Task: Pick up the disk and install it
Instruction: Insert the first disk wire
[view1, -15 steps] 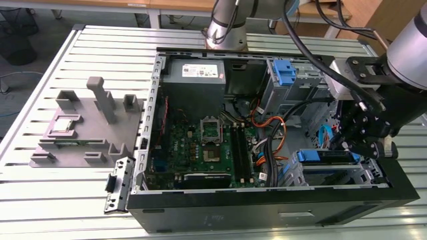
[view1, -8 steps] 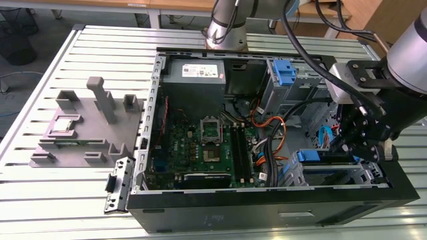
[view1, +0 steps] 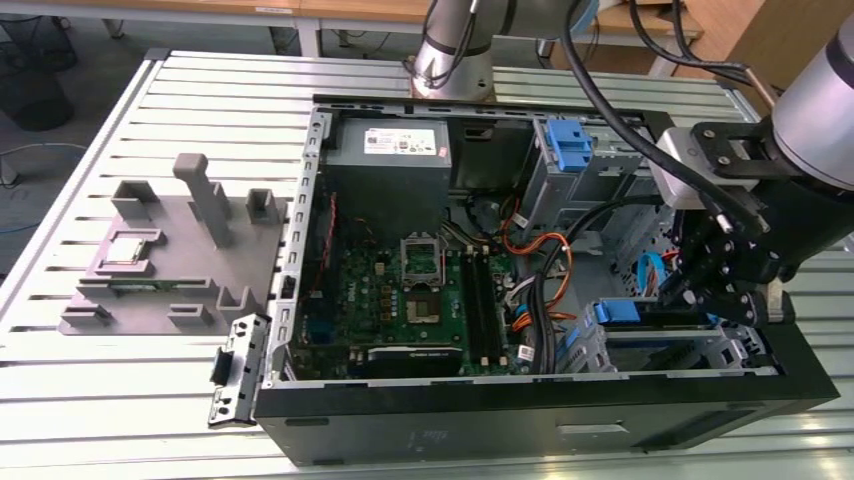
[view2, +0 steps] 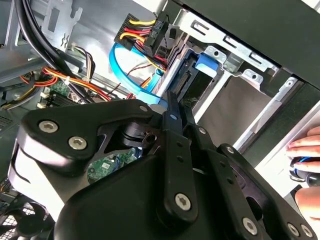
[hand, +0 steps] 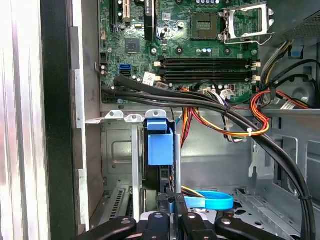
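Exterior view: hand (view1: 697, 298) @ disk (view1: 622, 311)

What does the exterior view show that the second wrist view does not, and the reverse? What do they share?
Exterior view: a grey fixture holding a small silver chip beside the computer case, and the power supply. Second wrist view: a person's hand beyond the case's black wall. Shared: the gripper close to the disk, which sits in the drive bay, and a blue cable.
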